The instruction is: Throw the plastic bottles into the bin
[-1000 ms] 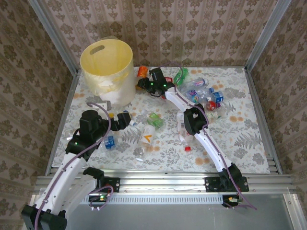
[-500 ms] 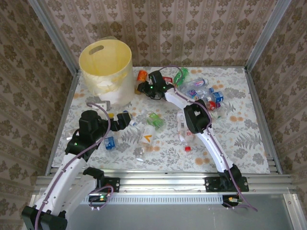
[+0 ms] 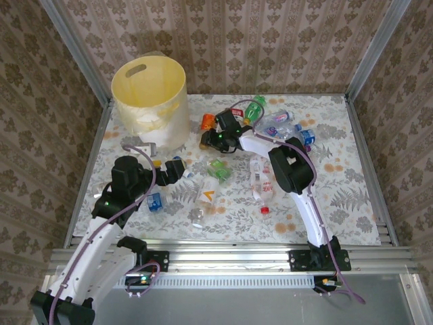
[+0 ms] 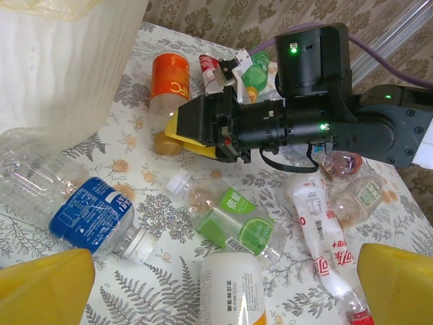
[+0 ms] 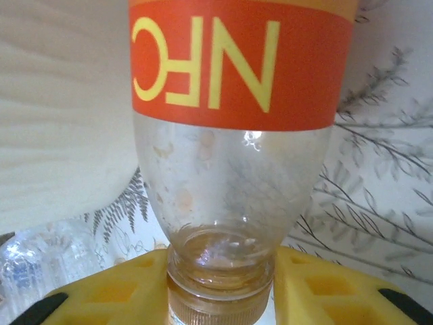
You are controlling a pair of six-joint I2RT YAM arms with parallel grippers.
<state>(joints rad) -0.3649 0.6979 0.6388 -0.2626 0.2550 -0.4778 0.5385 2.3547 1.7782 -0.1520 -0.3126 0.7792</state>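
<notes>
Orange-label bottle (image 5: 230, 169) neck btwn R pincer (image 5: 220, 288) jaws.

A fern-and-flower patterned tablecloth (image 3: 352, 203) lies between damask-wallpapered walls (image 3: 270, 40) and aluminium corner posts (image 3: 377, 47).

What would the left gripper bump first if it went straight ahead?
Probably the white-labelled bottle lying between the fingers of the open left gripper; the green-labelled bottle lies just beyond it. Depth is hard to judge.

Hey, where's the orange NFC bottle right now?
In the top view the orange NFC bottle lies just right of the bin, its neck between the fingers of the right claw.
</notes>
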